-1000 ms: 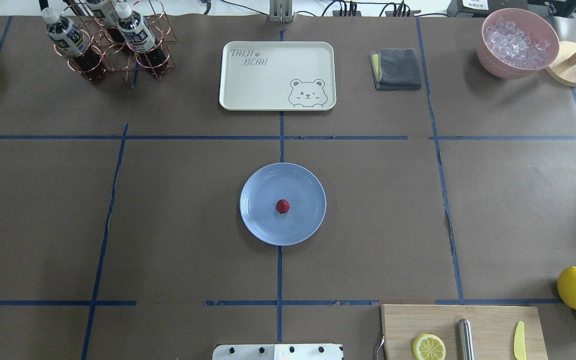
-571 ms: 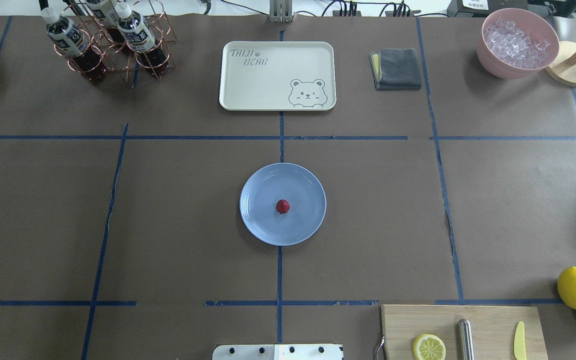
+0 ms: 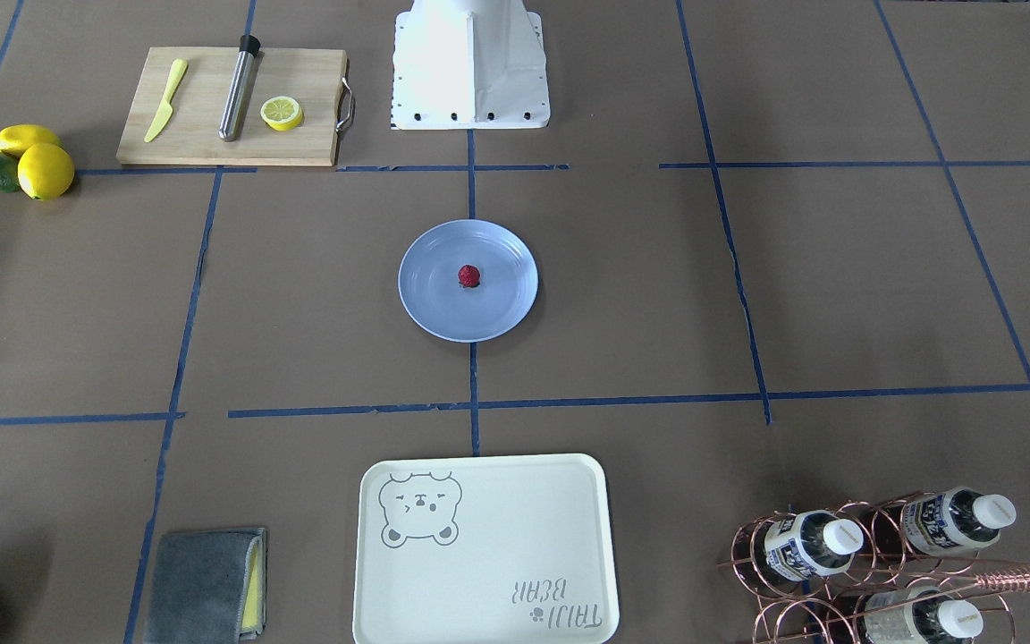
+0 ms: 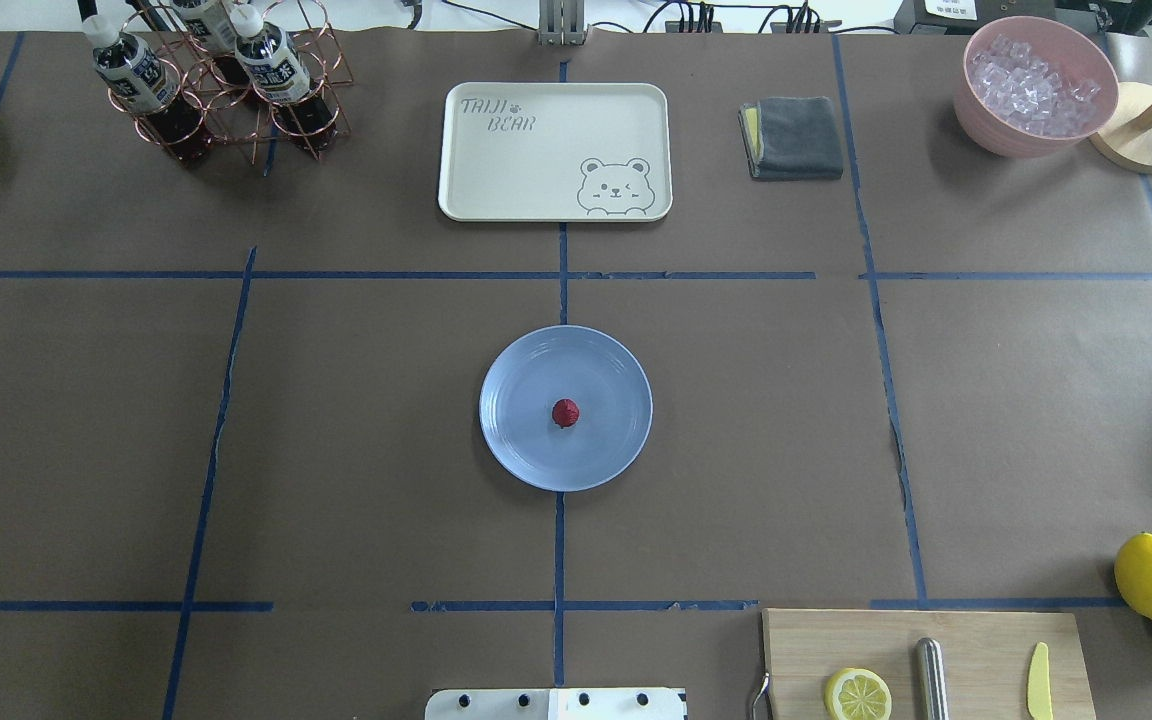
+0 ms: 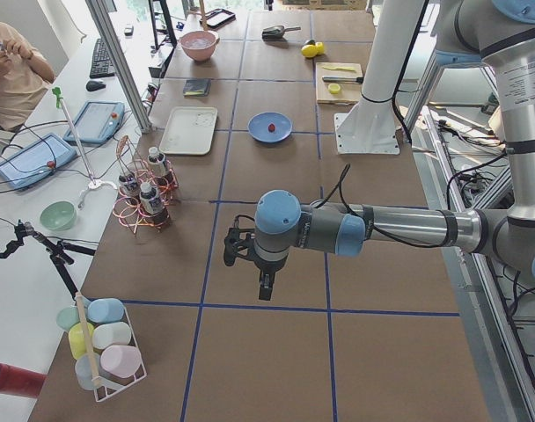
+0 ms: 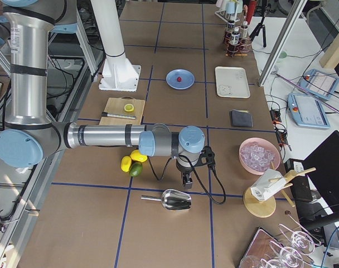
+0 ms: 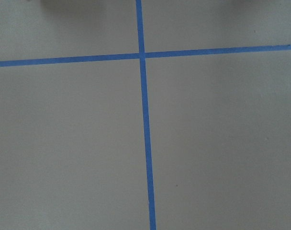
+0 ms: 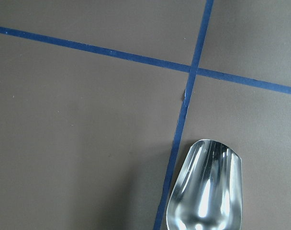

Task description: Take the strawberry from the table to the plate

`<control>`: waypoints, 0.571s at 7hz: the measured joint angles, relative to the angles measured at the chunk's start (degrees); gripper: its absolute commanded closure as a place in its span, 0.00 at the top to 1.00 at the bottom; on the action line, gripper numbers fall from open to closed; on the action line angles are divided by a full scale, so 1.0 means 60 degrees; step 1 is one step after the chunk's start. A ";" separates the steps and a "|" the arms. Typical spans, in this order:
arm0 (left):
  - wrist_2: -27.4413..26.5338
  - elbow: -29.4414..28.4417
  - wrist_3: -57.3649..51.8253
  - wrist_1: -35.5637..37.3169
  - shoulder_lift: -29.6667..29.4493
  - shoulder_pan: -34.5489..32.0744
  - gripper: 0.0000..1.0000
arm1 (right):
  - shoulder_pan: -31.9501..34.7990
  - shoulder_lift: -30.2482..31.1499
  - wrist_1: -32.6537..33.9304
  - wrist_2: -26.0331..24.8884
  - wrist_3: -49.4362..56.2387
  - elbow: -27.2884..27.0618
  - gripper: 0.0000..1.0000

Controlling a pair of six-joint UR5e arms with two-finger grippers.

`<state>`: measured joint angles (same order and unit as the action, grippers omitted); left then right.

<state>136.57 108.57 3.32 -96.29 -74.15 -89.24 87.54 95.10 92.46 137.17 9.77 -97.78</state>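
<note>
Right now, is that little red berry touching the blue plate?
Touching. The overhead view shows the strawberry resting near the middle of the plate, well inside its rim, with nothing holding it up; the front-facing view agrees.

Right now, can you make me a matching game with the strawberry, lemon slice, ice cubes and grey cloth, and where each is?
Things:
1 strawberry
2 lemon slice
3 ice cubes
4 grey cloth

Places:
A in the pink bowl
B on the table beside the bear tray
C on the blue plate
D on the wooden board

Pairs: 1-C; 2-D; 3-A; 4-B
</note>
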 measured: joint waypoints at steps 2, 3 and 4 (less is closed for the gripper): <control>0.0002 0.0002 0.0020 -0.0109 -0.0014 0.0222 1.00 | 0.0001 0.0124 -0.0005 0.0193 -0.0094 -0.0026 1.00; 0.0002 0.0014 0.0023 -0.0149 -0.0017 0.0349 1.00 | 0.0001 0.0248 -0.0050 0.0351 -0.0160 -0.0032 1.00; 0.0002 0.0020 0.0021 -0.0170 -0.0019 0.0476 1.00 | 0.0001 0.0382 -0.0085 0.0413 -0.0194 -0.0035 1.00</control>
<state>136.58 108.69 3.45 -97.30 -74.26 -86.38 87.54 97.39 91.95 139.65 8.61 -97.99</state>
